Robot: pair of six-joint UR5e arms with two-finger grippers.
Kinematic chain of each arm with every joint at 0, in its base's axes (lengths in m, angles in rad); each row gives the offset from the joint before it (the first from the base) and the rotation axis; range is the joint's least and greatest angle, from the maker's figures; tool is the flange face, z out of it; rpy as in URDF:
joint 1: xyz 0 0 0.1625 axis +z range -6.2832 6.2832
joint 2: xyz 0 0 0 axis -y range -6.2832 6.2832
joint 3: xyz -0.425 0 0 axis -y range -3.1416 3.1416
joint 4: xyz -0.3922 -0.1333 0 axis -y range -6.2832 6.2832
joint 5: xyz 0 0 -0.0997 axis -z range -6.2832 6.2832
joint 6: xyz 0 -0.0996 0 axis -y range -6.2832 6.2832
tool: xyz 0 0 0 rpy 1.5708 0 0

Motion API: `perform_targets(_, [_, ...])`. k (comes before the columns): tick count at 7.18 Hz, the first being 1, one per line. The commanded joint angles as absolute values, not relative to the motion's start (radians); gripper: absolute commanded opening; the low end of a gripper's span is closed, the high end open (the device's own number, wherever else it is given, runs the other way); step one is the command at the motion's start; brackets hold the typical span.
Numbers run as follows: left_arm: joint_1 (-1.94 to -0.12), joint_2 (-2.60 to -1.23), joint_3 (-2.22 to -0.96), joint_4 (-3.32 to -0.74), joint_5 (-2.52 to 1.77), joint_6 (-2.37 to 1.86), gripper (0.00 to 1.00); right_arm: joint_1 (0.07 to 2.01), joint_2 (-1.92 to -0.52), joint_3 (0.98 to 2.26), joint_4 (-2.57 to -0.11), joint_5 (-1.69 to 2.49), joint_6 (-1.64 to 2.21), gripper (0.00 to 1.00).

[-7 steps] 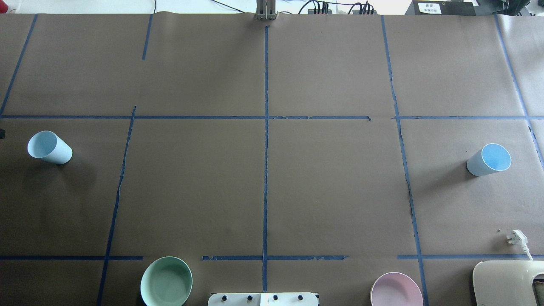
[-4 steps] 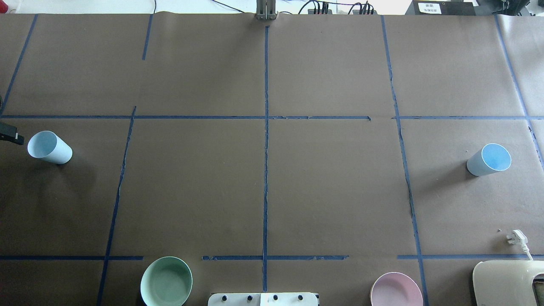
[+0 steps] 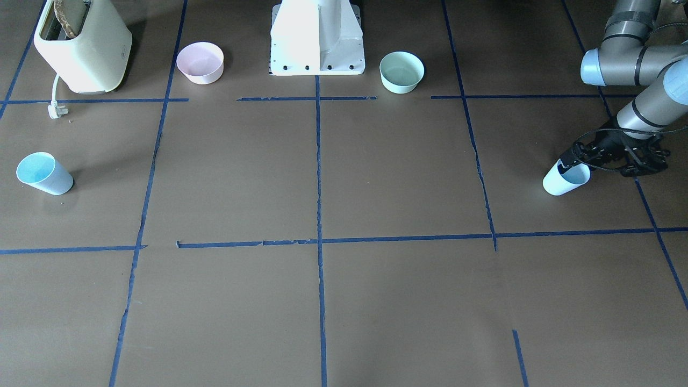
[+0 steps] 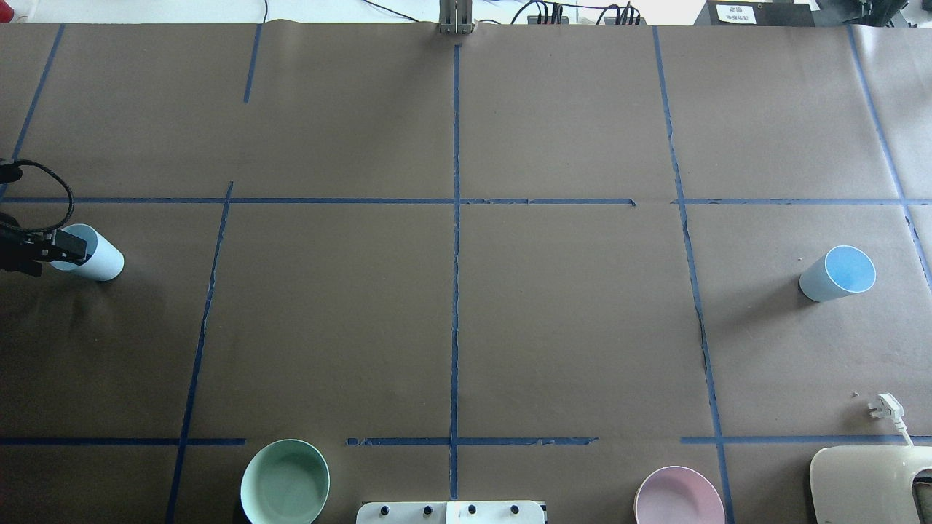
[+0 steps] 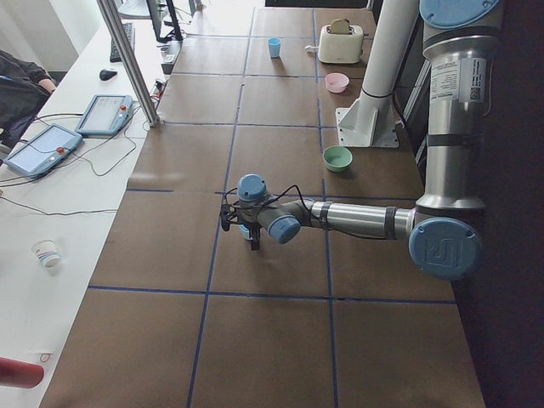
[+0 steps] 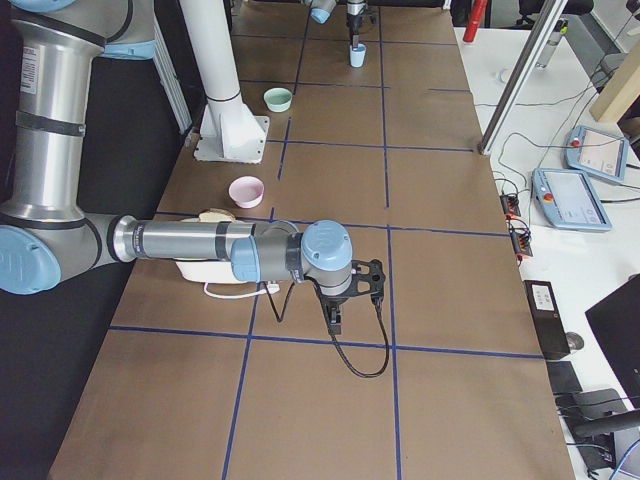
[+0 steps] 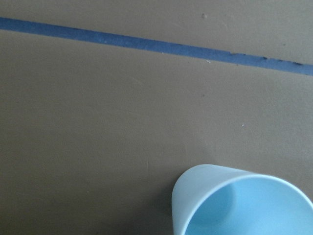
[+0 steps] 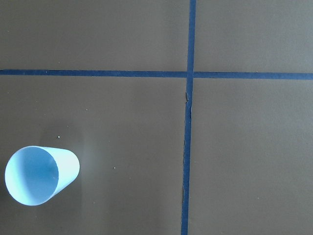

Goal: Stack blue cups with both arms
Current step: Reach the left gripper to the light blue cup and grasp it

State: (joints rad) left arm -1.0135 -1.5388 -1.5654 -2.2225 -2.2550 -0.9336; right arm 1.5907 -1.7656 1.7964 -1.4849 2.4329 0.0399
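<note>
Two light-blue cups stand upright, far apart. The left cup is at the table's left end and also shows in the front-facing view and the left wrist view. My left gripper is at this cup's rim and looks open, with one black finger over its mouth. The right cup stands alone at the right end and shows below the right wrist camera. My right gripper shows only in the exterior right view; it is open.
A mint-green bowl and a pink bowl sit near the white pedestal. A cream toaster with a loose white plug stands near the right cup. Blue tape lines cross the brown table.
My left gripper has come in from the table's left edge to the left cup, and a finger now sits over its mouth. Neither cup has moved.
</note>
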Motion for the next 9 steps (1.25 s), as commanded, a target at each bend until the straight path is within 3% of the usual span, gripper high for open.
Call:
perform_targets(1, [-1.011, -1.546, -1.557, -2.223, -2.261, -0.945, 0.25, 1.591, -1.767, 1.796, -1.485, 2.433, 0.040, 1.00])
perform_targets(2, [-1.015, -1.545, -1.568, -2.220, -2.266, -0.945, 0.11, 1.591, -1.767, 1.796, -1.485, 2.433, 0.040, 1.00])
perform_targets(3, [-1.017, -1.546, -1.591, -2.211, -2.266, -0.946, 0.04, 1.591, -1.767, 1.798, -1.485, 2.433, 0.040, 1.00])
perform_targets(6, [-1.020, -1.580, -1.786, -1.983, -2.309, -1.012, 0.01, 1.591, -1.766, 1.802, -1.483, 2.433, 0.041, 1.00])
perform_targets(9, [-0.872, -1.904, -1.838, -1.720, -2.290, -1.318, 0.01, 1.589, -1.733, 1.801, -1.486, 2.434, 0.046, 1.00])
